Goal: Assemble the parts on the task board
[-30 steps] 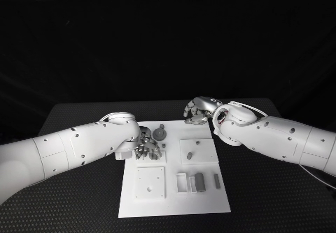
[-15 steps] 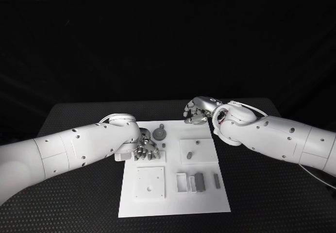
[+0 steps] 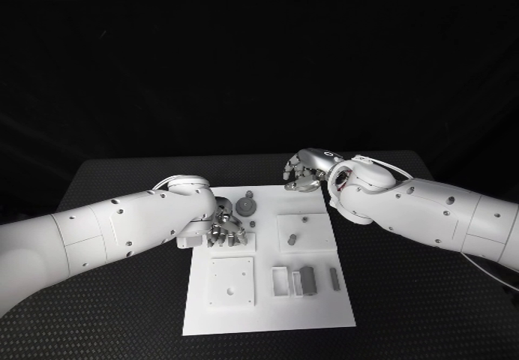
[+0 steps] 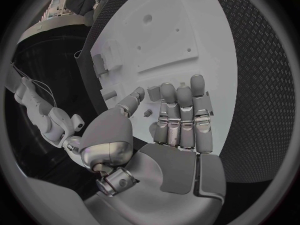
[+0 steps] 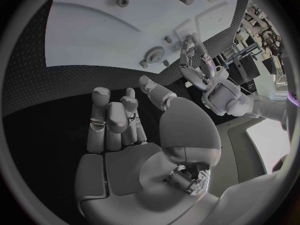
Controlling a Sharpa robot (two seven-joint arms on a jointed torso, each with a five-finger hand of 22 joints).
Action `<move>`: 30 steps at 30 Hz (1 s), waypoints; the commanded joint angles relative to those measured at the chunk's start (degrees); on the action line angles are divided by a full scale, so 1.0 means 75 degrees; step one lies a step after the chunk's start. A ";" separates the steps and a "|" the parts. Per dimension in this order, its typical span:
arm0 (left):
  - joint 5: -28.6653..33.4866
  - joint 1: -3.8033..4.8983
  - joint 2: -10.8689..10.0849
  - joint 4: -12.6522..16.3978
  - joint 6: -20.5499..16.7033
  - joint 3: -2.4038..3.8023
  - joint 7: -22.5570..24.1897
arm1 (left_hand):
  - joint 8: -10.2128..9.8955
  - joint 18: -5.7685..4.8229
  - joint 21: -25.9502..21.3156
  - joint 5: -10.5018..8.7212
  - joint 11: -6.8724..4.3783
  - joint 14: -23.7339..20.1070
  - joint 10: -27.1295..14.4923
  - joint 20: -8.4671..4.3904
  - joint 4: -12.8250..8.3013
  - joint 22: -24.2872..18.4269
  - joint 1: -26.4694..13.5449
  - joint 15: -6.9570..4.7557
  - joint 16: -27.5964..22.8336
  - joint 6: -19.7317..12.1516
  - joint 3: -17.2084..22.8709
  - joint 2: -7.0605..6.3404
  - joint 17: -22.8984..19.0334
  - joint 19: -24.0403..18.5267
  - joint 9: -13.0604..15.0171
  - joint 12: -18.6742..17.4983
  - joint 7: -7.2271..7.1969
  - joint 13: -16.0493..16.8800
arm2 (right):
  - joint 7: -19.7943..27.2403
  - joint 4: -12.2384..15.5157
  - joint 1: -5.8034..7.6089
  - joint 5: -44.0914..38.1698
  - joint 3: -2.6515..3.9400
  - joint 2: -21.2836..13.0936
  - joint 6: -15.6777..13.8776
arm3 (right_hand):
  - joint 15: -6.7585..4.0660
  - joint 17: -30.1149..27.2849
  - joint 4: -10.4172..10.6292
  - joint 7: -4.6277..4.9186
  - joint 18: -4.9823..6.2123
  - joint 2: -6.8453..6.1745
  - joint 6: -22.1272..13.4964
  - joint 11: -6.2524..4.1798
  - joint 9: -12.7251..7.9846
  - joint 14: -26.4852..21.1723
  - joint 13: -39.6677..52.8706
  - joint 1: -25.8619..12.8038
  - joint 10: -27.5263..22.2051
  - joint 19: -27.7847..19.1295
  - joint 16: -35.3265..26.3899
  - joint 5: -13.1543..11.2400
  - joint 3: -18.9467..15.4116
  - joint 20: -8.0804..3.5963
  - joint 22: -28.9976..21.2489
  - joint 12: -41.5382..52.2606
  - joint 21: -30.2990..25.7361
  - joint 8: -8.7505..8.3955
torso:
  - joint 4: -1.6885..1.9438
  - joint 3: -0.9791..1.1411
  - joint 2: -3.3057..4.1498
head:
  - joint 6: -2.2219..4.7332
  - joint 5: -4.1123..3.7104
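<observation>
we see our left hand [image 3: 226,229] released, fingers straight over the task board [image 3: 271,315] near its left edge, holding nothing. our right hand [image 3: 306,171] hovers empty, loosely curled, past the far edge. a grey gear [image 3: 247,206] lies near the far-left corner.

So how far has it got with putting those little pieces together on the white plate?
Early on, by the look of it. Nothing shows as clearly assembled: on the task board a gear and several loose grey parts lie separately. The left hand hovers over the board's far left area, fingers apart, holding nothing. The right hand waits off the board's far edge, also holding nothing. Nearly all the fitting seems left.
</observation>
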 commanded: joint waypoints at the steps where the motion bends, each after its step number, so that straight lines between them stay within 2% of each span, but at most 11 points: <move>1: -0.0042 -0.0044 0.0016 -0.0011 -0.0112 -0.0027 0.0092 | -0.0041 0.0024 0.0048 -0.0021 0.0042 -0.0062 0.0015 -0.0013 -0.0073 0.0174 0.0010 0.0016 0.0051 -0.0014 0.0003 0.0164 -0.0016 -0.0047 -0.0010 0.0040 -0.0010 0.0012 | 0.0007 -0.0002 -0.0003 -0.0029 0.0001 0.0001 0.0084 | 0.0004 -0.0009 0.0055 0.0103 0.0117 -0.0071 0.0023 0.0013 0.0008 -0.0048 -0.0011 -0.0007 -0.0018 -0.0002 -0.0039 0.0015 -0.0007 -0.0064 0.0111 -0.0031 -0.0050 -0.0027 | -0.0004 0.0001 -0.0003 | 0.0006 -0.0003; 6: -0.0033 -0.0044 0.0011 -0.0014 -0.0083 -0.0027 0.0097 | -0.0058 0.0021 0.0055 -0.0021 0.0042 -0.0068 0.0013 -0.0012 -0.0173 0.0175 0.0062 0.0018 0.0070 0.0003 -0.0016 0.0331 -0.0035 -0.0054 -0.0019 0.0046 -0.0011 0.0016 | 0.0008 0.0002 -0.0003 -0.0029 0.0001 0.0001 0.0086 | 0.0004 -0.0009 0.0058 0.0103 0.0117 -0.0071 0.0023 0.0013 0.0009 -0.0048 -0.0011 -0.0008 -0.0018 -0.0002 -0.0039 0.0015 -0.0007 -0.0064 0.0111 -0.0031 -0.0050 -0.0028 | -0.0003 0.0003 -0.0002 | 0.0007 0.0001; 10: -0.0033 -0.0044 -0.0019 -0.0012 -0.0069 -0.0026 0.0097 | -0.0060 0.0024 0.0066 -0.0020 0.0032 -0.0069 0.0014 -0.0015 -0.0337 0.0176 0.0218 0.0017 0.0094 0.0041 0.0027 0.0563 -0.0054 -0.0056 -0.0019 0.0056 -0.0021 0.0021 | 0.0007 0.0004 -0.0003 -0.0029 0.0001 -0.0006 0.0091 | 0.0004 -0.0009 0.0061 0.0103 0.0117 -0.0070 0.0023 0.0013 0.0010 -0.0048 -0.0011 -0.0007 -0.0018 -0.0002 -0.0039 0.0015 -0.0006 -0.0064 0.0111 -0.0030 -0.0050 -0.0029 | 0.0000 0.0002 -0.0003 | 0.0005 -0.0002; 13: -0.0033 -0.0044 -0.0029 -0.0022 -0.0027 -0.0026 0.0095 | -0.0057 0.0020 0.0073 -0.0020 0.0028 -0.0069 0.0017 -0.0012 -0.0405 0.0176 0.0314 0.0017 0.0104 0.0065 0.0058 0.0643 -0.0064 -0.0053 -0.0016 0.0059 -0.0026 0.0022 | 0.0004 0.0005 -0.0003 -0.0029 0.0001 -0.0012 0.0090 | 0.0004 -0.0009 0.0063 0.0103 0.0117 -0.0071 0.0023 0.0013 0.0010 -0.0048 -0.0011 -0.0007 -0.0018 -0.0002 -0.0039 0.0015 -0.0006 -0.0064 0.0111 -0.0030 -0.0050 -0.0029 | 0.0001 0.0002 -0.0002 | 0.0000 -0.0002; 30: 0.0049 -0.0046 -0.0145 -0.0008 0.0003 -0.0025 0.0084 | -0.0067 0.0008 0.0080 -0.0021 0.0032 -0.0075 0.0015 -0.0003 -0.0454 0.0173 0.0318 0.0027 0.0118 0.0081 0.0006 0.0607 -0.0086 -0.0057 -0.0020 0.0060 -0.0023 0.0020 | -0.0003 -0.0001 -0.0003 -0.0029 0.0001 -0.0015 0.0102 | 0.0005 -0.0009 0.0073 0.0104 0.0117 -0.0078 0.0022 0.0014 0.0013 -0.0048 -0.0011 -0.0009 -0.0018 -0.0002 -0.0039 0.0015 -0.0007 -0.0064 0.0113 -0.0029 -0.0051 -0.0032 | 0.0006 -0.0004 -0.0004 | -0.0009 -0.0001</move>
